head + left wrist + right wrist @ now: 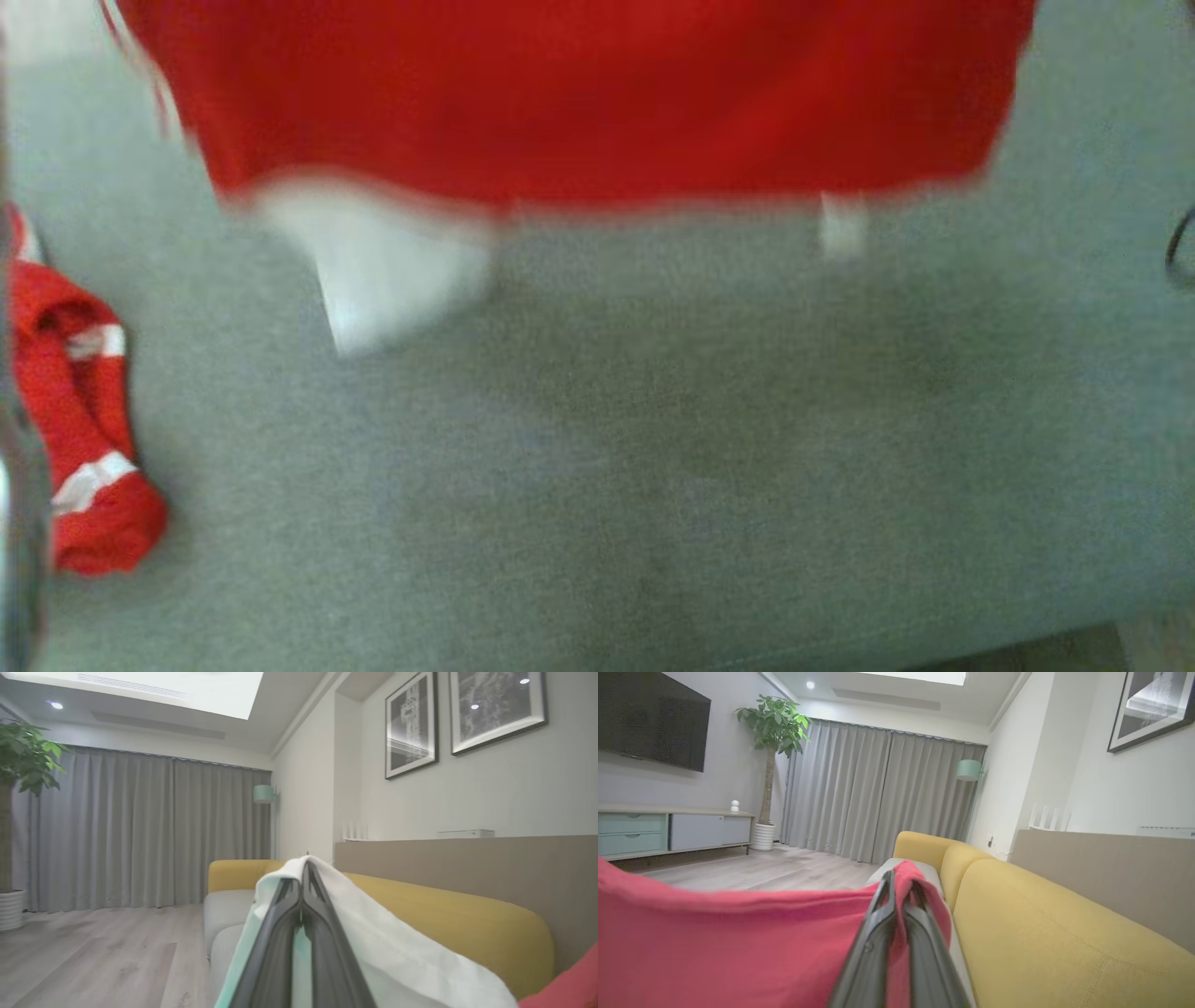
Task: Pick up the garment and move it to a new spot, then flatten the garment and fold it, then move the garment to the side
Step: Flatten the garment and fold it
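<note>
Head view showed the red-and-white fabric garment (579,103) aloft; wrist views showed left fingers (278,952) and right fingers (873,961) each clamped onto it.

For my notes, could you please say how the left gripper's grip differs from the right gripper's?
The left gripper pinches white cloth of the garment; the right gripper pinches red cloth. Cloth drapes both sides of the left gripper, but stretches mainly to one side of the right gripper. Both are shut.
</note>
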Controlling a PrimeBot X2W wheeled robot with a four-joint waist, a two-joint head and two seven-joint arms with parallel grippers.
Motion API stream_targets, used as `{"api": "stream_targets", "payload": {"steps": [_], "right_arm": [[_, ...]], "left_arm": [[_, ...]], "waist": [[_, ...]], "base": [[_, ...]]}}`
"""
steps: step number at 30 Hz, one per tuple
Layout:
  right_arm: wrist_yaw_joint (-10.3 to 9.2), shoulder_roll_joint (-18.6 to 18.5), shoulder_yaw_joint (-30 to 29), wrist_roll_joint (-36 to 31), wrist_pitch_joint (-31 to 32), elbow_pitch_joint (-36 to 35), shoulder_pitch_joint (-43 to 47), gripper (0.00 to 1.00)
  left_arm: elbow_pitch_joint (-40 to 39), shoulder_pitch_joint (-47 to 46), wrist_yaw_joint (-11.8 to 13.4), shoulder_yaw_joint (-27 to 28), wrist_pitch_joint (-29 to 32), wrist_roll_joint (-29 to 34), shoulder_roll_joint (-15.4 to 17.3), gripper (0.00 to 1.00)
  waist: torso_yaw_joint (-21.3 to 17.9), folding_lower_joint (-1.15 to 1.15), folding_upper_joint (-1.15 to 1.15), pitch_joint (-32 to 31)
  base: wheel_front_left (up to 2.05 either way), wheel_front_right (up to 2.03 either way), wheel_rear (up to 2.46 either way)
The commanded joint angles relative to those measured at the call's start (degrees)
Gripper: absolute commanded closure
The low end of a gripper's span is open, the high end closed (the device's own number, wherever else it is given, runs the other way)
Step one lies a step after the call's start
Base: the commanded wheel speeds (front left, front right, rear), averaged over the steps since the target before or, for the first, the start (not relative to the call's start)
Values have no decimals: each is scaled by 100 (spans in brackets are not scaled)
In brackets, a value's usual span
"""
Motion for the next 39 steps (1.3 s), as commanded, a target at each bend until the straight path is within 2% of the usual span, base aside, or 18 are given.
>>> {"api": "stream_targets", "payload": {"steps": [1, 4, 5, 8, 13, 18, 23, 29, 39], "right_arm": [[44, 89, 61, -114, -260, 156, -458, 100], [44, 182, 155, -342, -1032, 1000, -1299, 100], [44, 260, 141, -402, -1489, 1478, -1706, 100], [44, 285, 149, -560, -1783, 1956, -2124, 100], [44, 372, 15, -517, -1854, 2156, -2036, 100], [44, 351, 107, -401, -1858, 2240, -998, 100], [44, 200, 787, -63, -1858, 2619, -71, 100], [44, -201, 1887, 591, -1859, 2776, 542, 100], [44, -1001, 3617, 1826, -1557, 2544, 1079, 100]], "left_arm": [[147, -558, -30, 140, -184, 128, 270, 100], [968, -1398, -54, 99, -754, 314, 163, 100], [1411, -1748, -84, 52, -1108, 362, 97, 100], [1869, -2013, -128, -12, -1508, 307, 4, 100], [2299, -1898, -166, -185, -1976, 195, -48, 100], [2586, -1084, -179, -766, -2335, -129, -161, 100], [2642, -59, -181, -1331, -2526, -510, -98, 100], [2352, 1033, -181, -1982, -2612, -598, 333, 100], [1637, 2699, -182, -2266, -2624, -676, 971, 100]], "waist": [[-71, -3, 0, 690], [18, -3, 0, 822], [85, -3, 0, 868], [181, -3, 0, 1000], [297, -3, 0, 1145], [490, -3, 0, 1167], [647, -3, 0, 1036], [656, -3, 0, 654], [609, -3, 0, -95]], "base": [[0, 0, 0], [0, 0, 0], [0, 0, 0], [0, 0, 0], [0, 0, 0], [0, 0, 0], [0, 0, 0], [0, 0, 0], [0, 0, 0]]}}
